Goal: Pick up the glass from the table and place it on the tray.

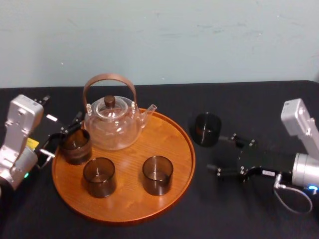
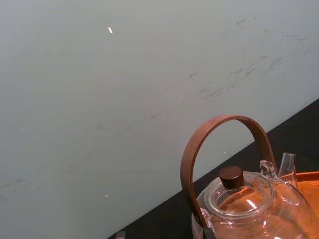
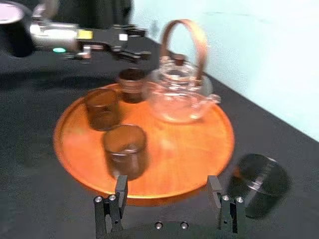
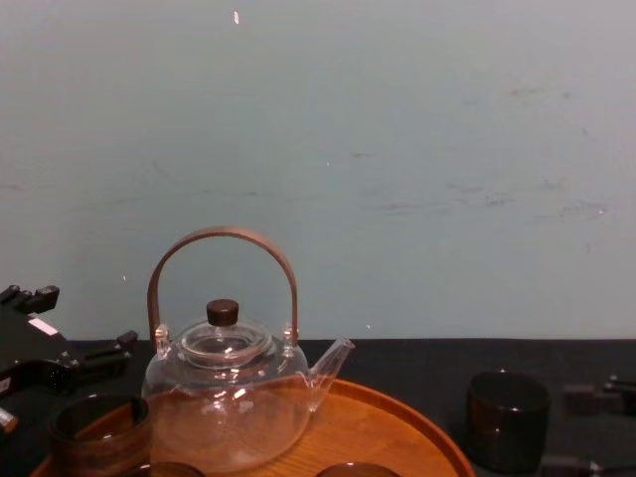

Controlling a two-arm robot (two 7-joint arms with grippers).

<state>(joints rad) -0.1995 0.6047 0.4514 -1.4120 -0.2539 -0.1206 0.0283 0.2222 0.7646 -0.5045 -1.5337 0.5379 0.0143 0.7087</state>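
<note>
One dark glass [image 1: 207,129] stands on the black table just right of the round orange-brown wooden tray [image 1: 169,149]; it also shows in the right wrist view [image 3: 259,181] and the chest view [image 4: 508,417]. My right gripper [image 1: 225,153] hovers open close to the right of this glass, which sits outside the far fingertip, not between the fingers [image 3: 120,190]. Three more dark glasses stand on the tray. My left gripper [image 1: 62,135] is open at the tray's left rim, beside and slightly above the back-left glass [image 1: 76,146].
A clear glass teapot [image 1: 113,122] with a brown arched handle [image 2: 219,144] stands at the back of the tray. Two glasses [image 1: 99,177] [image 1: 157,174] take up the tray's front. The bare wood right of the teapot is free. A pale wall rises behind the table.
</note>
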